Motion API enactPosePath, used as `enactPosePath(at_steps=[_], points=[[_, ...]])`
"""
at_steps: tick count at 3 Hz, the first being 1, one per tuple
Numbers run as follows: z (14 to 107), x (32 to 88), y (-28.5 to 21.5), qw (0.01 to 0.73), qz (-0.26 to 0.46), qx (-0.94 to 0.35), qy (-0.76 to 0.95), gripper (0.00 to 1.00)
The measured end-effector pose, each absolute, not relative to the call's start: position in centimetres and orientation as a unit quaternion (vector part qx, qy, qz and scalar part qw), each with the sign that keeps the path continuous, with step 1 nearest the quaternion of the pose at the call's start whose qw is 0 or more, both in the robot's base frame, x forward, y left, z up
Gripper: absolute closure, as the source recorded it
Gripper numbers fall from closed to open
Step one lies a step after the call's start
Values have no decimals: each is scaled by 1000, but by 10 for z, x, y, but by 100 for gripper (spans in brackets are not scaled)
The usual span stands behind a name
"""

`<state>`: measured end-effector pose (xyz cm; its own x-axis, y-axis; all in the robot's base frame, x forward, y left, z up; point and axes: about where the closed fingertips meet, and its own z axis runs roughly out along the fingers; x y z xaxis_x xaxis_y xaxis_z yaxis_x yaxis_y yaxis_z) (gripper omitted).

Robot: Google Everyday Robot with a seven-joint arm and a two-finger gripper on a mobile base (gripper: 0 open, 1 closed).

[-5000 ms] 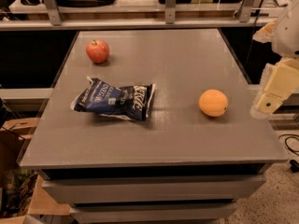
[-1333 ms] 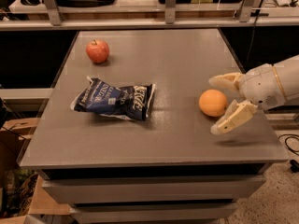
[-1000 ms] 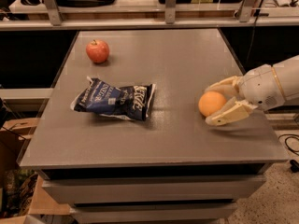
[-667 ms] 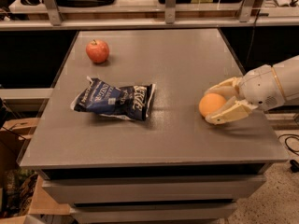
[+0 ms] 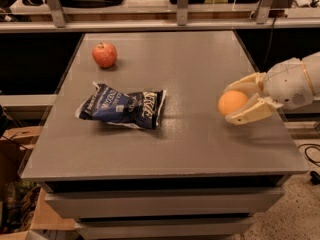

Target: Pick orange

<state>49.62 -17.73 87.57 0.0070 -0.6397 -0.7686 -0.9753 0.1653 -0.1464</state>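
Cardboard (image 5: 11, 144) lies nearest us at the lower left, on the floor beside the table (image 5: 165, 154), whose grey top runs away from us above stacked grey tiers.

Midway up the top, left of centre, we see a dark blue bag (image 5: 122, 105) lying flat and crumpled, its long side running left to right.

At about the same depth, near the right edge, is the orange (image 5: 234, 102). It sits well apart from the bag, inside the gripper (image 5: 230, 105). The gripper reaches in from the right at the end of a pale, rounded arm (image 5: 295, 81). Its two cream fingers (image 5: 248, 115) pinch the orange, one curving over the top and back of the fruit, the other pressed along its lower front. Both fingers point left, toward the middle of the table.

The orange looks evenly round to us, so we find no long axis in it, and we cannot tell which way it points. Its left half shows bare; only its lower right is hidden by the front finger. We cannot tell whether it rests on the table or hangs just above it.

Farther back, near the far left corner, a red apple (image 5: 104, 54) stands with its stem up, well apart from the bag and the orange.

Beyond the far edge, a shelf rail (image 5: 150, 25) crosses the view with metal uprights rising from it.
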Motion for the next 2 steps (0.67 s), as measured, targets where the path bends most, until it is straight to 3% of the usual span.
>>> enactPosePath(at_steps=[2], points=[[925,508,-180,391,198,-630,641,100]])
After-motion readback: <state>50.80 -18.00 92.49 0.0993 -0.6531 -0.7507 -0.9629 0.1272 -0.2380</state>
